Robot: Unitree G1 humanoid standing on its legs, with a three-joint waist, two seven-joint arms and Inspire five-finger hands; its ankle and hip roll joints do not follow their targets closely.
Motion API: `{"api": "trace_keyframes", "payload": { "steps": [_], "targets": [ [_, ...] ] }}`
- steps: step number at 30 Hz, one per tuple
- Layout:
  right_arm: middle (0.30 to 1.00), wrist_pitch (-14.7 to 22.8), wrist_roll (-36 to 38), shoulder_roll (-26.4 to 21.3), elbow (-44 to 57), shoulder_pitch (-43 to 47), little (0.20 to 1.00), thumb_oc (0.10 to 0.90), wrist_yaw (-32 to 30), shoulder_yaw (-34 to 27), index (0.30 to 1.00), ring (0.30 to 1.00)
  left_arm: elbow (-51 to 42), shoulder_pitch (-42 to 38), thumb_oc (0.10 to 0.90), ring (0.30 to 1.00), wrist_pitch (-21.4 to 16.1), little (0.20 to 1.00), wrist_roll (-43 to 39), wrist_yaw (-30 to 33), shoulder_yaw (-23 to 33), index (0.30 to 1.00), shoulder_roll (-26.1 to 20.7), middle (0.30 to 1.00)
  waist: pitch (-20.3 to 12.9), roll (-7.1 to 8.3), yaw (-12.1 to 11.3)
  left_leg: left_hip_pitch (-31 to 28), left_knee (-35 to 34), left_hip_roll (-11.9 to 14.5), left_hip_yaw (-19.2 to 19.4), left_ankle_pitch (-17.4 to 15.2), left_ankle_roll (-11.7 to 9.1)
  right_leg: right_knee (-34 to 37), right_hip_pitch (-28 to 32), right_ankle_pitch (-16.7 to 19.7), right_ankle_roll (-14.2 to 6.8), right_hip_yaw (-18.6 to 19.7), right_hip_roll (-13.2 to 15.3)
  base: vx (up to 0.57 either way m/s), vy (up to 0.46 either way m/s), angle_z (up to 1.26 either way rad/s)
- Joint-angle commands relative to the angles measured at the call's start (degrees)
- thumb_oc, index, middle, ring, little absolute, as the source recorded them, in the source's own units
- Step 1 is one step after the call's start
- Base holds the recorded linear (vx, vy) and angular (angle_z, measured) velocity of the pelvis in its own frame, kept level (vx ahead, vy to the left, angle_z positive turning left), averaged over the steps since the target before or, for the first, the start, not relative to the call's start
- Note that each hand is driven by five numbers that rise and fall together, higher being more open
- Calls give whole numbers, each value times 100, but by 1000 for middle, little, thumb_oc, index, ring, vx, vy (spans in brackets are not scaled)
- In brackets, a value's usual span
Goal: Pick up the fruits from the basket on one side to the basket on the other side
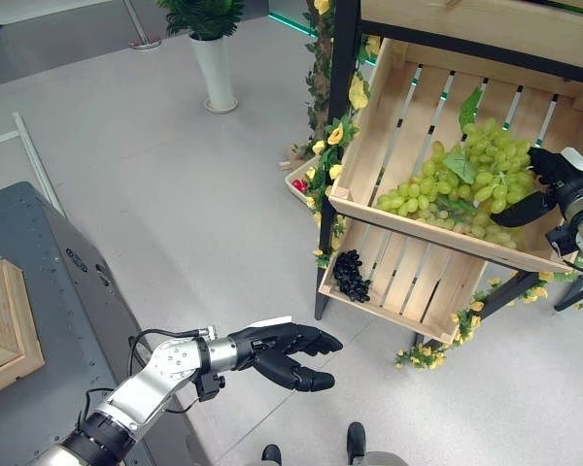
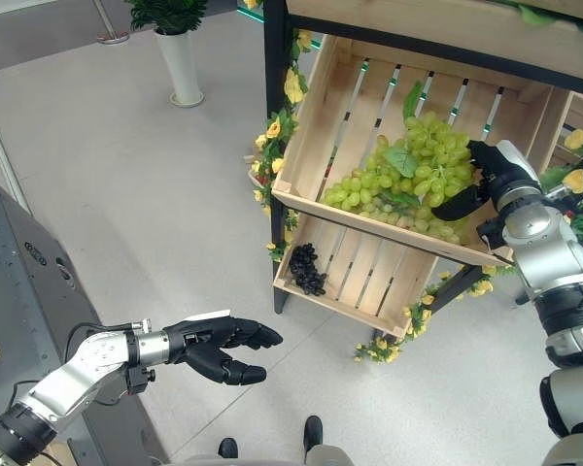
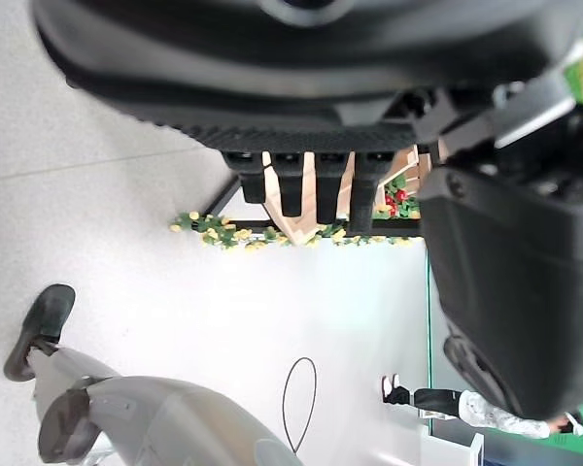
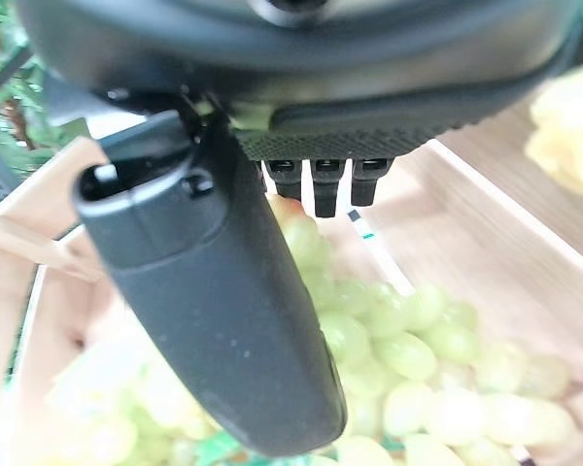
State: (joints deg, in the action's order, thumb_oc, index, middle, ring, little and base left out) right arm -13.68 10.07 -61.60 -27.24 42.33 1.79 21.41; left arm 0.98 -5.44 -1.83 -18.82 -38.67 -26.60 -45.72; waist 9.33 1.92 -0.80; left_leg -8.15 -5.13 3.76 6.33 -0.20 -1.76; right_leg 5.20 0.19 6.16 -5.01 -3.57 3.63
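Note:
A big bunch of green grapes (image 1: 466,180) with leaves lies in the slatted wooden crate (image 1: 369,146) on the upper shelf of the stand at the right. My right hand (image 1: 549,175) rests against the bunch's right side, open, with fingers on top and the thumb reaching under the grapes; in the right wrist view the thumb (image 4: 214,291) stretches out over the green grapes (image 4: 398,359). My left hand (image 1: 287,351) hangs over the floor at the lower middle, open and holding nothing. A second wooden basket (image 1: 10,330) sits on the grey table at the far left.
A small bunch of dark grapes (image 1: 351,275) lies in the lower crate (image 1: 418,291). Yellow flower garlands (image 1: 330,146) wrap the stand's black post. A white potted plant (image 1: 216,68) stands behind. A person's shoes (image 1: 356,442) are on the floor near my left hand.

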Motion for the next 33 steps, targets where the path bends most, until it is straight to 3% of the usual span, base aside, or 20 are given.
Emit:
{"api": "trace_keyframes", "payload": {
  "steps": [1, 8, 12, 15, 18, 19, 27, 29, 33],
  "targets": [
    [900, 9, -261, -678, 370, 1225, 900, 800, -301, 286, 900, 900, -474, -574, 800, 900, -585, 900, -360, -18, -45, 900, -233, 900, -566, 237, -19, 184, 13, 107, -260, -158, -142, -20, 460, -370, -365, -109, 298, -14, 6, -5],
    [900, -768, -900, -683, 1425, 852, 900, 800, -290, -225, 900, 900, -636, -426, 800, 900, -476, 900, -419, 136, 230, 900, -161, 900, -563, 203, 69, 182, 13, 121, -217, -157, -131, -20, 455, -382, -354, -42, 279, 0, 0, 0],
    [900, -891, -1451, -607, 2166, 484, 900, 800, -571, -695, 900, 900, -747, -366, 800, 900, -438, 900, -400, 202, 337, 900, -98, 900, -547, 181, 112, 178, 13, 139, -204, -153, -125, -20, 463, -386, -346, -14, 268, 0, 0, 0],
    [900, -895, -1467, -622, 2614, 407, 900, 800, -666, -931, 900, 900, -799, -353, 800, 900, -390, 900, -398, 293, 372, 900, -48, 900, -555, 162, 136, 182, 13, 136, -207, -164, -130, -20, 460, -398, -351, -1, 258, 0, 0, 0],
    [900, -887, -493, -543, 3288, 159, 900, 800, -557, -1207, 900, 900, -803, -371, 800, 900, -343, 900, -412, 351, 389, 900, 19, 900, -566, 141, 171, 206, 13, 136, -203, -173, -137, -20, 438, -409, -350, 8, 257, 0, 0, 0],
    [900, -766, -29, -405, 3609, -128, 900, 800, -546, -1339, 900, 900, -800, -368, 800, 900, -340, 900, -432, 382, 415, 900, 67, 900, -552, 125, 189, 196, 13, 135, -203, -181, -130, -20, 447, -421, -337, 26, 256, 0, 0, 0],
    [900, 241, 1081, 365, 4129, -1239, 900, 800, -380, -1780, 900, 900, -632, -338, 800, 900, -495, 900, -404, 455, 410, 900, 218, 900, -529, 99, 214, 160, 13, 156, -147, -216, -123, -20, 480, -445, -318, -17, 273, 0, 0, 0],
    [900, 436, 1698, 586, 4268, -1353, 900, 800, -240, -1835, 900, 900, -532, -327, 800, 900, -595, 900, -370, 457, 395, 900, 269, 900, -531, 92, 224, 156, 13, 158, -128, -229, -125, -20, 480, -452, -318, -34, 276, 0, 0, 0],
    [900, 460, 2697, 1014, 4617, -1637, 900, 800, 224, -1857, 900, 900, -446, -279, 800, 900, -694, 900, -380, 498, 422, 900, 399, 900, -546, 70, 229, 153, 13, 158, -120, -235, -127, -20, 481, -463, -314, -48, 282, 0, 0, 0]
  ]
}}
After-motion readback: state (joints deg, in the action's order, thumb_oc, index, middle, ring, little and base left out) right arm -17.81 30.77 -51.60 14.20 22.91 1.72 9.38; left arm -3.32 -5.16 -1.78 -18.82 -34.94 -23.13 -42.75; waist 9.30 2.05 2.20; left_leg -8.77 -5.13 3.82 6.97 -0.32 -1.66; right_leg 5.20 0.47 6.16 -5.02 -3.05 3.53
